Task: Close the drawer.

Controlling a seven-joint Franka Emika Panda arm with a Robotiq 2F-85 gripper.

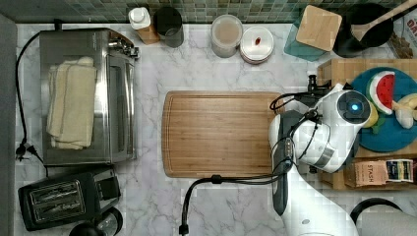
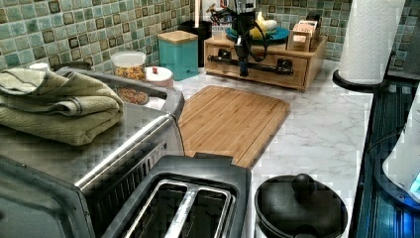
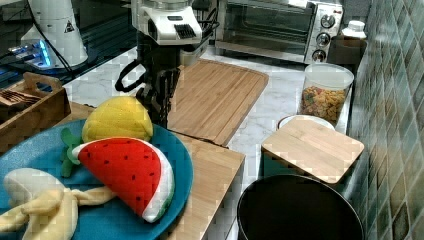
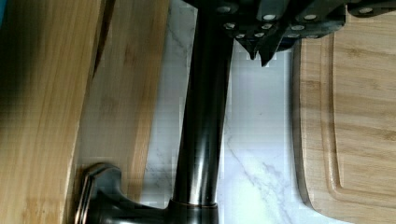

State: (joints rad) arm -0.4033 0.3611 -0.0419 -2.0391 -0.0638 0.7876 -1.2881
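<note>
The glossy white rounded arm (image 1: 324,132) has a glowing blue light on its top cap, silver joint rings, black cables looped alongside, and a black gripper (image 4: 261,49) dotted with small silver screws.

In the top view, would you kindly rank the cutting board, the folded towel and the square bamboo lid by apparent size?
1. Cutting board
2. Folded towel, though it sits higher on the toaster oven, nearer the camera
3. Square bamboo lid

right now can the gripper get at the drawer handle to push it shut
Probably yes: in the left view the gripper hangs right at the black bar handle of the drawer, and nothing stands between them. The cutting board lies clear of it.
</note>
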